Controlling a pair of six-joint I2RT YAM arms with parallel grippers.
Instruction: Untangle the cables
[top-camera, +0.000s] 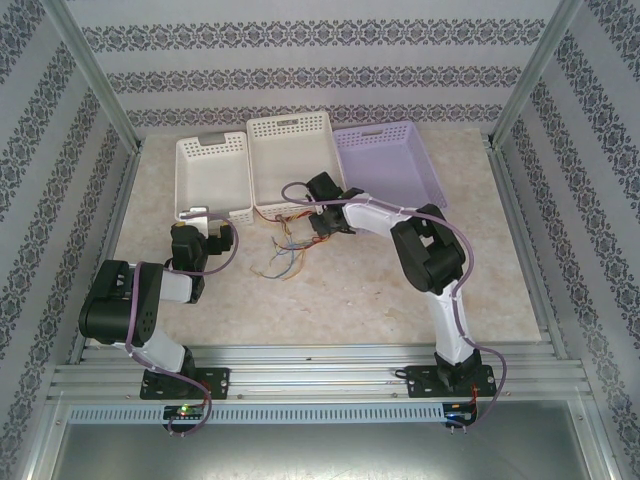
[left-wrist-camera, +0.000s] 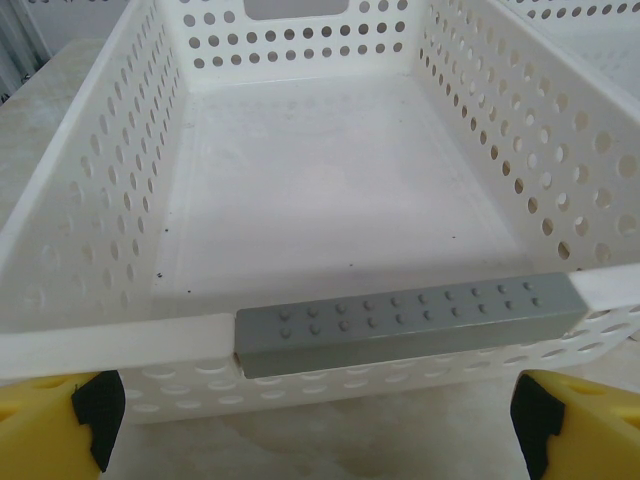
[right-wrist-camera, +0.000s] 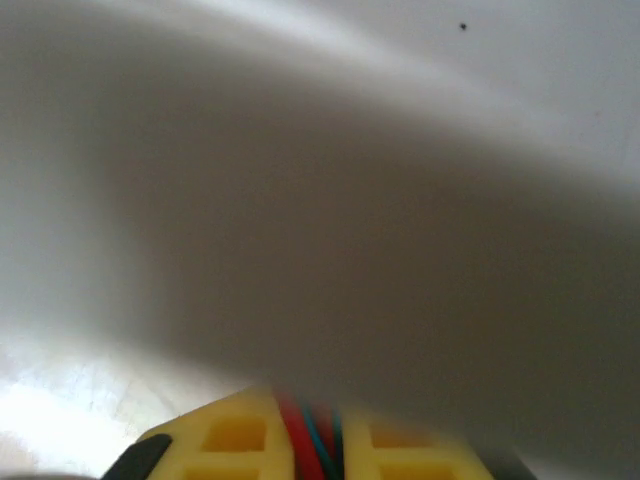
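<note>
Cables (top-camera: 283, 252), thin, tangled (red, orange, blue)

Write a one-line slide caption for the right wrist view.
Yellow jaws of the right gripper shut on red and blue cables.

Blurred right fingers (right-wrist-camera: 235, 437) and the cables (right-wrist-camera: 300, 437) between them, both half out of the wrist view's bottom edge
</note>
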